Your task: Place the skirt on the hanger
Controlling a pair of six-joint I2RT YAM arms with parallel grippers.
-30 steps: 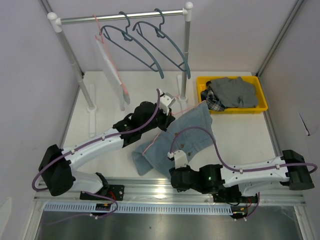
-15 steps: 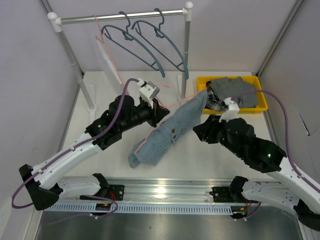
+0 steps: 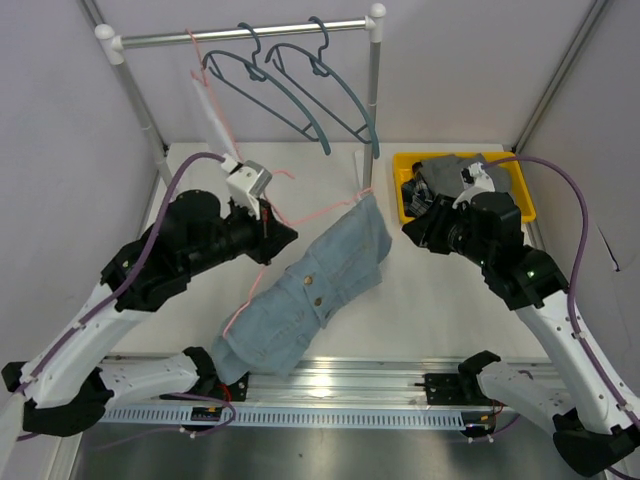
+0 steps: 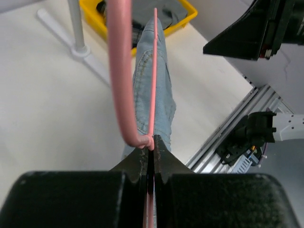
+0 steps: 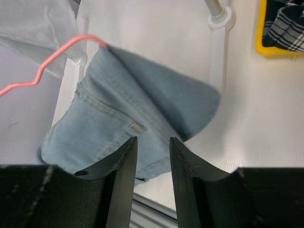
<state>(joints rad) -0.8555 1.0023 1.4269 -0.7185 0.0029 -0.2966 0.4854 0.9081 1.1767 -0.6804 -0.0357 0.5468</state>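
A light blue denim skirt [image 3: 315,285] hangs on a thin pink hanger [image 3: 305,212], its hem trailing down toward the table's front rail. My left gripper [image 3: 272,232] is shut on the pink hanger's wire and holds it above the table. In the left wrist view the hanger [image 4: 118,71] runs out from my shut gripper [image 4: 152,142], with the skirt [image 4: 153,95] draped below it. My right gripper [image 3: 415,228] is open and empty, apart from the skirt on its left. In the right wrist view the gripper [image 5: 153,140] faces the skirt [image 5: 123,114] and hanger tip [image 5: 47,66].
A clothes rail [image 3: 250,35] at the back carries two blue-grey hangers [image 3: 300,95] and a white garment [image 3: 215,125]. The rail's right post [image 3: 373,100] stands just behind the skirt's top. A yellow bin [image 3: 520,205] with clothes sits at the back right. A metal rail [image 3: 340,385] runs along the front edge.
My left arm has lifted the hanger up and to the left, and the skirt now hangs off the table. My right arm has risen and drawn back toward the yellow bin.
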